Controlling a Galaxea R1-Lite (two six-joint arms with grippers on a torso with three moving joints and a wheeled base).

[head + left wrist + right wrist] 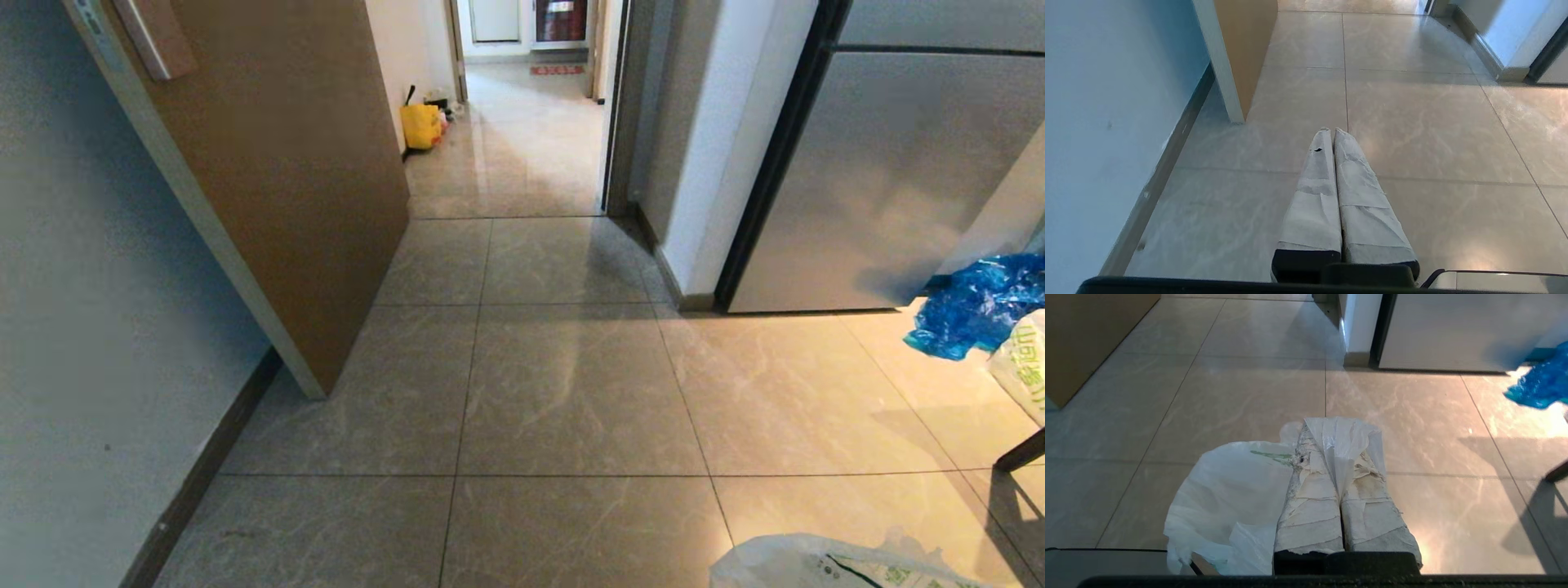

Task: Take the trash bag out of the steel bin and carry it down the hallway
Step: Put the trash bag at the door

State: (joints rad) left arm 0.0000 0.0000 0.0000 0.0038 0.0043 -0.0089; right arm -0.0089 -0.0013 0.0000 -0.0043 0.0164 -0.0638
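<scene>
The trash bag [1229,490], thin white plastic with a streak of green print, hangs beside my right gripper [1337,428]. Its gathered film is pinched between the shut taped fingers and pokes out past their tips. In the head view the bag's top [816,563] shows at the bottom right edge, just above the floor. My left gripper [1332,131] is shut with nothing in it, held low over the tiles. The hallway [522,139] of glossy marbled tiles runs straight ahead through a doorway. The steel bin is out of view.
An open brown door [286,163] juts in from the left wall. A grey steel appliance [898,163] and a white wall corner [694,269] stand on the right. Blue plastic [980,302] and another white printed bag [1020,367] lie far right. A yellow tote [420,124] sits down the hallway.
</scene>
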